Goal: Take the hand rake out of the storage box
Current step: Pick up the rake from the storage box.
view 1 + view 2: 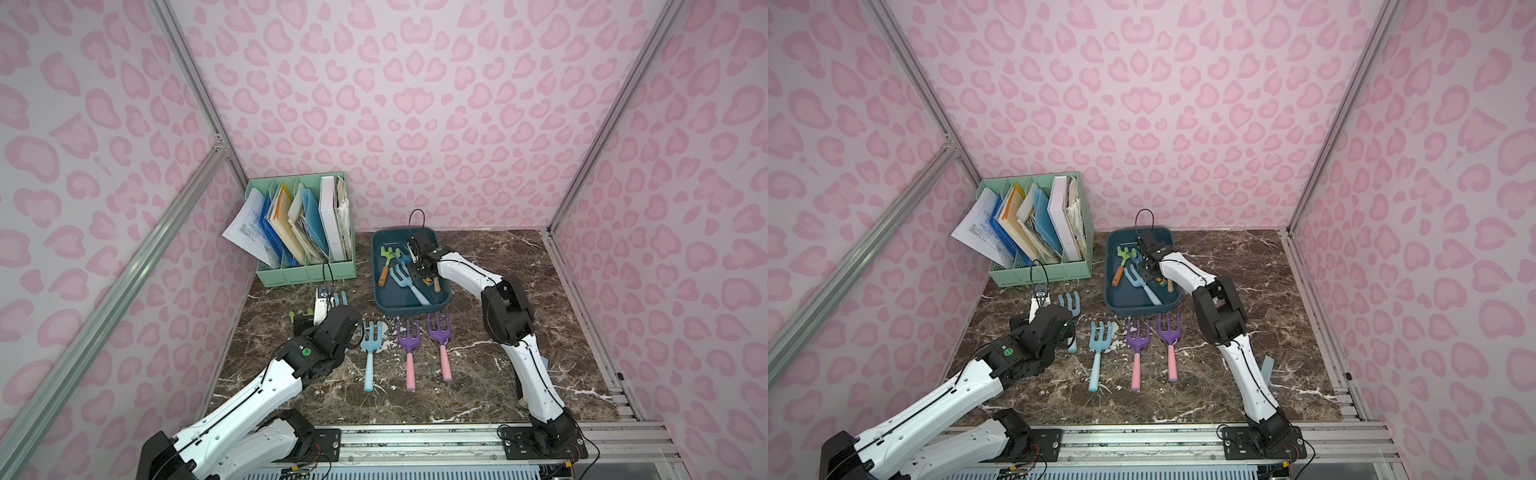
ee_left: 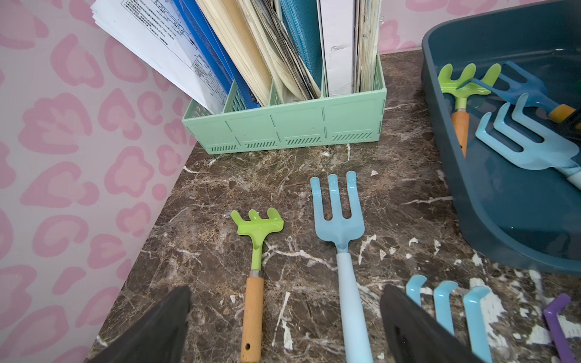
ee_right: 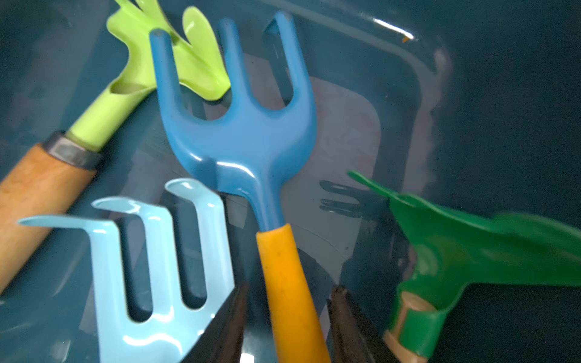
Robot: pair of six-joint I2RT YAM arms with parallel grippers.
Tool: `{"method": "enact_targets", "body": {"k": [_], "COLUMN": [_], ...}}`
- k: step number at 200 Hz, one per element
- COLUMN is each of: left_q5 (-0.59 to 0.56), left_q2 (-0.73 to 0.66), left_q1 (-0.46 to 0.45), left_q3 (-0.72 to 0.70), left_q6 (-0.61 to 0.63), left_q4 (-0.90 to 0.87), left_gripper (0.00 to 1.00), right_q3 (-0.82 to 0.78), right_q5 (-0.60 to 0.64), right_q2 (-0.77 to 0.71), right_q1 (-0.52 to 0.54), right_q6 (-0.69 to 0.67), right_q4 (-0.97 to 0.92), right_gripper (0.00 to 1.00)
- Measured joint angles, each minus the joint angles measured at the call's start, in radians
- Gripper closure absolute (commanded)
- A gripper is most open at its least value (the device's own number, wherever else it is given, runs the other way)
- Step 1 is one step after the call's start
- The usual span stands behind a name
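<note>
The dark teal storage box (image 1: 411, 309) (image 1: 1142, 309) stands at the back of the marble table in both top views. It holds several hand rakes: a dark blue one with a yellow handle (image 3: 245, 135), a light blue one (image 3: 157, 267), a lime one with a wooden handle (image 3: 141, 78) and a dark green one (image 3: 471, 251). My right gripper (image 3: 292, 287) (image 1: 415, 259) is down inside the box. It is half open and closing, with its fingers on either side of the yellow handle and a gap on both sides. My left gripper (image 2: 286, 292) (image 1: 320, 299) hangs open over the table, holding nothing.
A mint-green file organiser (image 1: 307, 270) with papers stands left of the box. On the table lie a lime rake (image 2: 257, 229), a light blue fork (image 2: 339, 220), a light blue rake (image 1: 369, 353) and two purple rakes (image 1: 409, 349) (image 1: 442, 340).
</note>
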Motion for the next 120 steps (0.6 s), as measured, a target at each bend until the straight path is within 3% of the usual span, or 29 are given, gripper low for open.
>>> {"method": "enact_targets", "body": {"k": [32,50,95,120], "left_q5": [-0.003,-0.003,-0.008,-0.016], "left_q2": [0.002,0.006,0.013,0.013], "left_q1": [0.000,0.000,0.000,0.000], "left_q3": [0.000,0.000,0.006,0.007], "left_q6": [0.000,0.000,-0.005,-0.008], "left_q4": [0.000,0.000,-0.003,-0.004], "left_gripper": [0.02,0.02,0.02,0.02], "right_q3": [0.021,0.041,0.088,0.067], "right_q5": [0.003,-0.002,-0.032,-0.037], "right_q2": [0.016,0.033,0.055,0.024], "right_q1": [0.000,0.000,0.000,0.004], "right_q6": [0.005,0.019,0.032,0.064], "right_q4": [-0.013,-0.013,-0.032,-0.062], "right_gripper": [0.55,0.57,0.82,0.89]}}
